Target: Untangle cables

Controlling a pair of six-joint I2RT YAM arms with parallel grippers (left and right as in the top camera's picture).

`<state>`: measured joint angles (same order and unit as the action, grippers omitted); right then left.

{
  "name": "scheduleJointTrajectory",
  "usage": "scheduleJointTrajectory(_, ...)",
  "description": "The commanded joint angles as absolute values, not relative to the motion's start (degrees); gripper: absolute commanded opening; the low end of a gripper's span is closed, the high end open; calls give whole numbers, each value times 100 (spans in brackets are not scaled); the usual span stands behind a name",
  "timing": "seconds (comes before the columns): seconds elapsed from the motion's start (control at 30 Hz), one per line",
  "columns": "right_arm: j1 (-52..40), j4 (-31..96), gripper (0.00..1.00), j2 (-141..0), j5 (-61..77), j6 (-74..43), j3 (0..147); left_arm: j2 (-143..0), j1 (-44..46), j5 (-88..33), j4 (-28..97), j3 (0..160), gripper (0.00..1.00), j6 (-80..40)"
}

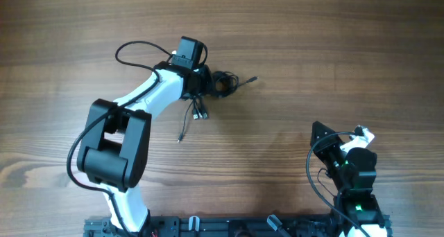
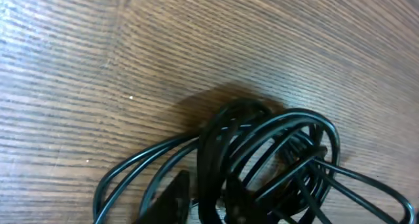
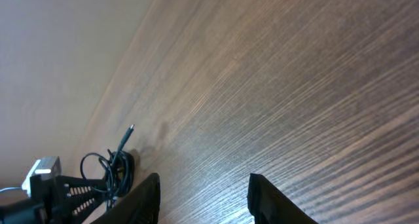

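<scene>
Wood-grain table (image 1: 312, 43) carries the cables (image 1: 223, 83), tangled at 12 o'clock from centre, with loose ends trailing toward 7 o'clock. Left gripper (image 1: 200, 84) is at the bundle's 9 o'clock edge; whether it pinches cannot be determined. Right gripper (image 3: 204, 185), at 4 o'clock: fingers spread, empty.

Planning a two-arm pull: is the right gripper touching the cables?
Apart. The right wrist view shows bare table between the right gripper and the distant cables.
</scene>
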<state>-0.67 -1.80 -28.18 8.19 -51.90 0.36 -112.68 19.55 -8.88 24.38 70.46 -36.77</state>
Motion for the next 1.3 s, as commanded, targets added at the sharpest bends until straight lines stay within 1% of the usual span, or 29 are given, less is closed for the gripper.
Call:
scheduleJointTrajectory(0.0, -73, -263, 47, -2856, 1122, -4475, 54, -11354, 1905, -937, 2349, 7039, 4, -3500)
scheduleJointTrajectory(0.07, -73, -266, 49, -2856, 1466, -3750, 342, -11225, 1664, -1170, 2523, 7041, 4, -2982)
scheduleJointTrajectory(0.1, -73, -215, 50, -2856, 1684, -3371, 613, -11161, 1518, -1608, 2613, 7041, 4, -2624)
scheduleJointTrajectory(0.13, -73, -47, 54, -2858, 1874, -3098, 1013, -11128, 1332, -2366, 2611, 7041, 4, -2132)
scheduleJointTrajectory(0.17, -73, 228, 55, -2877, 1999, -2943, 1426, -11128, 1190, -2987, 2596, 7041, 4, -1765)
scheduleJointTrajectory(0.3, -73, 1752, 56, -3371, 2353, -2388, 3173, -11131, 462, -6296, 2755, 7041, 4, 58)
scheduleJointTrajectory(0.33, -73, 2025, 57, -3540, 2423, -2381, 3457, -11131, 377, -6665, 2827, 7041, 4, 307)
scheduleJointTrajectory(0.4, -78, 2206, 57, -4056, 3253, -2357, 3881, -11133, 298, -6855, 2875, 7041, 4, 412)
scheduleJointTrajectory(0.47, -82, 2202, 55, -4670, 4036, -2418, 3927, -11133, 338, -6904, 2875, 7041, 4, 414)
scheduleJointTrajectory(0.6, -545, 2296, 57, -5850, 4209, -2574, 3927, -11133, 548, -6963, 2869, 7041, 4, 410)
scheduleJointTrajectory(0.7, -1376, 1476, 58, -6803, 4209, -2720, 3927, -11133, 687, -6960, 2808, 7041, 4, 408)
scheduleJointTrajectory(0.8, -1977, 423, 63, -7579, 4034, -2753, 3927, -11133, 725, -6965, 2808, 7041, 4, 405)
scheduleJointTrajectory(0.9, -2366, -370, 70, -8501, 3586, -3068, 3927, -11133, 729, -6965, 2808, 7041, 4, 381)
scheduleJointTrajectory(0.97, -2405, -613, 70, -8829, 3610, -3284, 3927, -11133, 729, -6965, 2808, 7041, 4, 381)
scheduleJointTrajectory(1.0, -2405, -690, 69, -8888, 3607, -3343, 3927, -11133, 729, -6965, 2808, 7041, 4, 381)
scheduleJointTrajectory(1.03, -2405, -784, 52, -8892, 3618, -3352, 3927, -11133, 729, -6965, 2805, 7041, 4, 381)
scheduleJointTrajectory(1.07, -2405, -1044, 31, -8892, 3870, -3430, 3927, -11133, 729, -6965, 2805, 7041, 4, 381)
scheduleJointTrajectory(1.1, -2405, -1210, 29, -8892, 3970, -3586, 3927, -11133, 729, -6967, 2805, 7041, 4, 381)
scheduleJointTrajectory(1.13, -2403, -1363, 40, -8892, 3997, -3701, 3927, -11133, 729, -6978, 2808, 7041, 4, 381)
scheduleJointTrajectory(1.17, -2392, -1441, 43, -8892, 3997, -3765, 3927, -11133, 729, -7037, 2808, 7041, 4, 381)
scheduleJointTrajectory(1.2, -2364, -1452, 63, -8892, 4001, -3752, 3927, -11133, 729, -7070, 2805, 7041, 4, 384)
scheduleJointTrajectory(1.23, -2344, -1487, 71, -8890, 4099, -3750, 3927, -11133, 729, -7067, 2808, 7041, 4, 384)
scheduleJointTrajectory(1.27, -2316, -1629, 73, -8888, 4362, -3752, 3927, -11133, 729, -7067, 2805, 7041, 4, 384)
